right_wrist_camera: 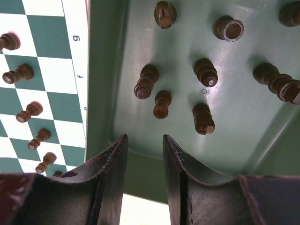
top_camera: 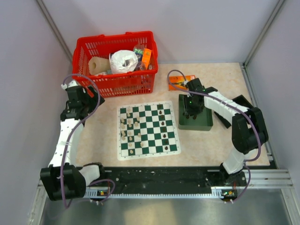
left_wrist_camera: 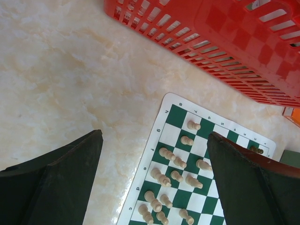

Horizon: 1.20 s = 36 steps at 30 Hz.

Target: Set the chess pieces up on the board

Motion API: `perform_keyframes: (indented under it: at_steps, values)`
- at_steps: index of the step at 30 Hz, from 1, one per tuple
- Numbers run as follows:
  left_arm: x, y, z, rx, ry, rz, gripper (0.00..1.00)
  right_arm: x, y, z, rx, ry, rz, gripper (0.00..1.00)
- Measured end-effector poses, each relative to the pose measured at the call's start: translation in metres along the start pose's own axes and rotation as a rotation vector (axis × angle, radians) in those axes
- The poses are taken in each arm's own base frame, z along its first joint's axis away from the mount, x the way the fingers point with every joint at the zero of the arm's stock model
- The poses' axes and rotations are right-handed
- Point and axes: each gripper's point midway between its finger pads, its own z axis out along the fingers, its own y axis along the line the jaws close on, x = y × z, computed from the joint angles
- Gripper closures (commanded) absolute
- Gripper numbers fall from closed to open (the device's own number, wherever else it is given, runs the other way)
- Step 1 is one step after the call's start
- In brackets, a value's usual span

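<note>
Right wrist view, straight to the right gripper [right_wrist_camera: 144,139]: narrowed to a slim gap, gripping nothing, hanging over one wall of the dark green tray [right_wrist_camera: 239,126]. Just ahead on the tray floor, loose dark chess pieces [right_wrist_camera: 162,104], standing upright. Off to the side, the board [right_wrist_camera: 51,70], with more dark pieces [right_wrist_camera: 29,111] along its edge rows. Over to the left gripper [left_wrist_camera: 154,136]: spread wide, holding nothing, poised above the table [left_wrist_camera: 70,70] by the board's corner. Beyond it, cream pieces [left_wrist_camera: 164,178] crowded on their squares, then the red basket [left_wrist_camera: 225,42].
</note>
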Motion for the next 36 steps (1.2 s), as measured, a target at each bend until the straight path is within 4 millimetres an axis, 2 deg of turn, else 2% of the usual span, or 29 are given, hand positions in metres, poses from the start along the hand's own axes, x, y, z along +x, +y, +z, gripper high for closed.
perform_keyframes:
  at_steps: [8,20,36]
  values:
    - [0.003,-0.001,0.002,0.004,0.013,0.0,0.02,0.006,-0.009,0.009,0.035,0.007,-0.018,0.63]
    - [0.006,-0.004,0.004,0.025,0.036,0.0,0.01,0.0,-0.008,0.024,0.032,-0.008,-0.038,0.63]
    - [0.009,-0.004,0.008,0.026,0.051,-0.001,0.01,-0.002,-0.012,0.031,0.055,-0.016,-0.047,0.67]
